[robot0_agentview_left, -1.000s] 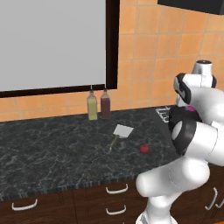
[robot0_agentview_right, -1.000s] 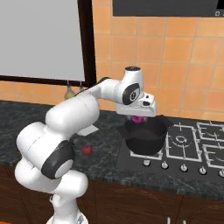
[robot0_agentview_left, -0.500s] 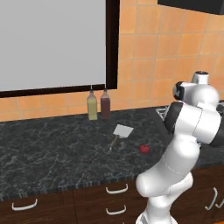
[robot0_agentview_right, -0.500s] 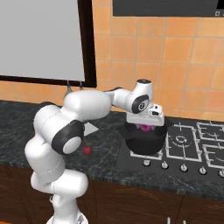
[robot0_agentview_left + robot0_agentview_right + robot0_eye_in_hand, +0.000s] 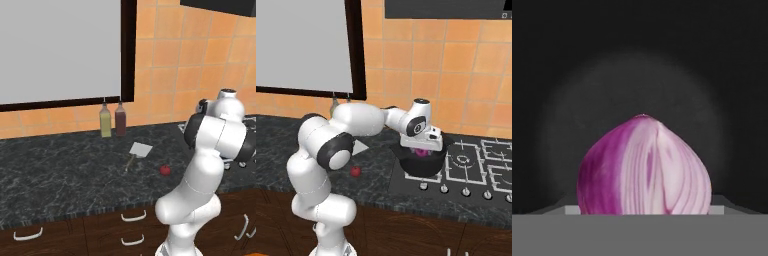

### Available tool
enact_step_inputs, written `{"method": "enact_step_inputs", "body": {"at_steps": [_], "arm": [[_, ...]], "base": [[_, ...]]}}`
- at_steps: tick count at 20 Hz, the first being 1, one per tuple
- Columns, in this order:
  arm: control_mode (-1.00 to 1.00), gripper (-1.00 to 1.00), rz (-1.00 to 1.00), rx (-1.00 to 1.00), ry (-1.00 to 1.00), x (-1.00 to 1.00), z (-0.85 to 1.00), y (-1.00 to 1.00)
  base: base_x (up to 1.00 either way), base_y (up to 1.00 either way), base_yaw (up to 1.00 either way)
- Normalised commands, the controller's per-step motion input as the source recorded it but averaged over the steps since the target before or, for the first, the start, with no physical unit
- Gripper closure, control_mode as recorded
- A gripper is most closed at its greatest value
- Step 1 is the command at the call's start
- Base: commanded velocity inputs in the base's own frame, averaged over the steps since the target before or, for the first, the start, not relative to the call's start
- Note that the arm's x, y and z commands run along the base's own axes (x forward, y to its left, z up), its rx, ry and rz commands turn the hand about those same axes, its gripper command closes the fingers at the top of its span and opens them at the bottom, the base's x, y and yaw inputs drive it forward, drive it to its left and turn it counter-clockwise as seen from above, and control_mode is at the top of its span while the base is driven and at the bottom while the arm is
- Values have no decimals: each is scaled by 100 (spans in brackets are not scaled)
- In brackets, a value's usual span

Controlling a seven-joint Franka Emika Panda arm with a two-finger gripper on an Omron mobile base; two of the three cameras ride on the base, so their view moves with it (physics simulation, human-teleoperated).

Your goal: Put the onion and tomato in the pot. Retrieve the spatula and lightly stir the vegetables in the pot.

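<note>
While over the pot (image 5: 421, 165), onion (image 5: 644, 167) right before the hand (image 5: 421, 148).

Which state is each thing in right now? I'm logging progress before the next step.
Onion: at the gripper, over the pot's dark inside; whether gripped or already let go can't be told.
Pot: on the stove, upright, the hand just above its mouth.
Tomato: lying on the counter, not yet in the pot.
Spatula: lying flat on the counter, untouched.
Two bottles: upright by the wall, side by side.
</note>
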Motion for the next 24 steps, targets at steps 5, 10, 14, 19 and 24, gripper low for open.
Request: {"method": "enact_step_inputs", "body": {"at_steps": [5,10,14,19,24], "arm": [[-100,-100,0,0,0,0,25,2],[-100,-100,0,0,0,0,38,1],[-100,-100,0,0,-13,-58,88,25],[-100,-100,1,-2,-5,-74,89,97],[-100,-100,8,-5,8,-35,31,100]], "base": [[0,0,0],[0,0,0],[0,0,0],[0,0,0],[0,0,0]]}}
